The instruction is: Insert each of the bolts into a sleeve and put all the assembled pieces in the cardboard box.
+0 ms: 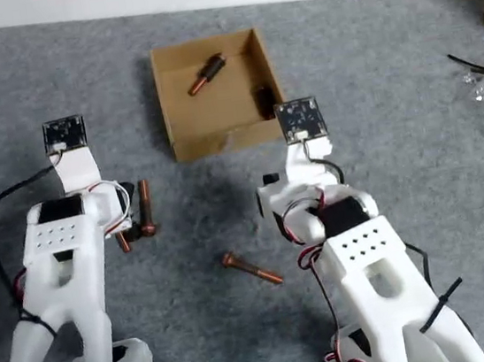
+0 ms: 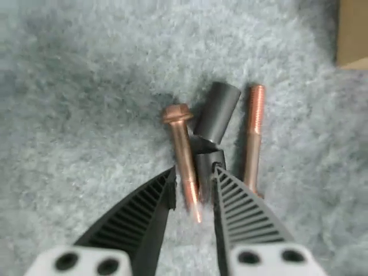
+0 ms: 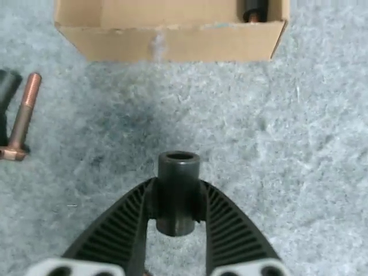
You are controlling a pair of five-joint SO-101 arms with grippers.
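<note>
Where the right pincer (image 3: 175,190) clamps a sleeve (image 3: 178,167) short of the cardboard box (image 3: 172,43), we find the left pincer (image 2: 194,172) narrowly parted around the tip of a bolt (image 2: 181,138) on the counter (image 2: 75,86).

The near wall of the cardboard box (image 3: 172,40) stands upright between the right pincer (image 3: 176,187), clamped on a sleeve (image 3: 178,167), and the box floor. The table (image 3: 190,109) between them gives open passage. Inside, one assembled piece (image 1: 207,74) lies by the far wall, and a second piece (image 1: 263,98) lies in the corner nearest that pincer. A loose bolt (image 1: 252,269) lies between the arms. At the left pincer (image 2: 194,172), a bolt (image 2: 183,149) runs between the spread fingertips, with a second sleeve (image 2: 217,112) and another bolt (image 2: 253,138) just beside.
</note>
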